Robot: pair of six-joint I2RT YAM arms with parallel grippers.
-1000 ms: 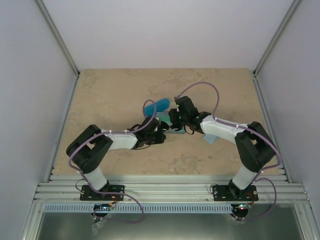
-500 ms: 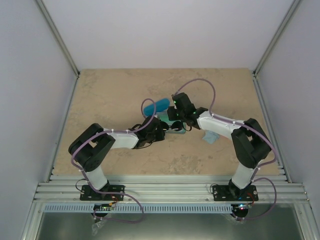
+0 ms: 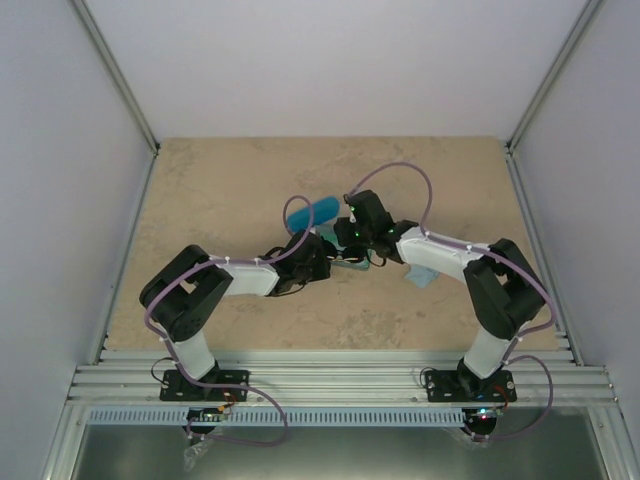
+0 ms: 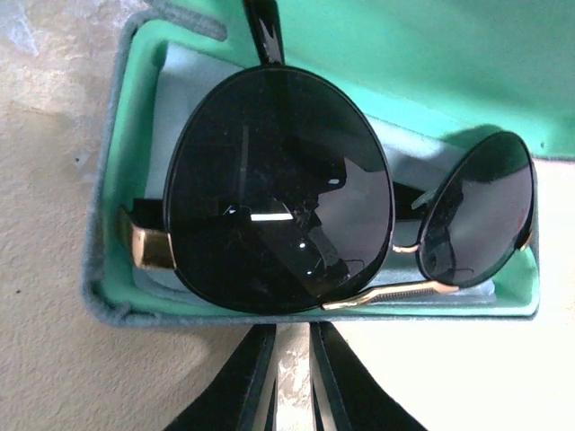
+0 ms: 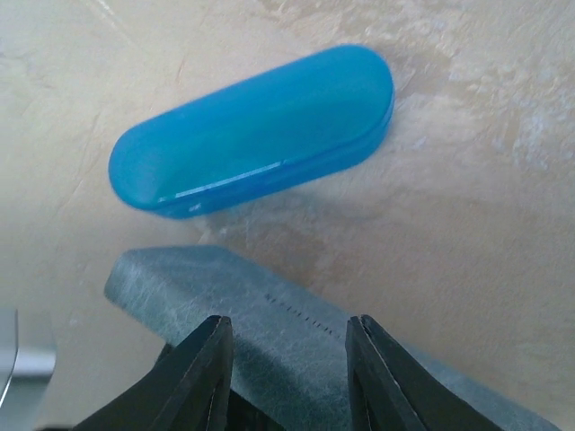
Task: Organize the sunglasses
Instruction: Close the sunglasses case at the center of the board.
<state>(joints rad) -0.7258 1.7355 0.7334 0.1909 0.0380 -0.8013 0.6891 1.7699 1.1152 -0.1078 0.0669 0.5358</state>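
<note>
The dark wire-framed sunglasses (image 4: 278, 189), with dark lenses and gold temples, lie folded inside the open grey-blue rectangular case (image 4: 117, 180) with its green lining. My left gripper (image 4: 293, 328) sits just outside the case's near wall. Its jaws are nearly together with only a thin slit and hold nothing. My right gripper (image 5: 287, 328) is open and empty just above the case's raised grey-blue lid (image 5: 180, 278). In the top view both grippers, the left (image 3: 322, 262) and the right (image 3: 352, 240), meet at the case (image 3: 352, 264). The red-orange sunglasses are out of view.
A glossy blue oval case (image 5: 256, 130) lies closed on the table just beyond the lid, also seen in the top view (image 3: 312, 212). A light blue cloth (image 3: 422, 276) lies under my right forearm. The beige table (image 3: 220, 190) has side walls around it.
My right gripper has shifted a little to the left and settled over the case lid. My left gripper has edged slightly toward the case.
</note>
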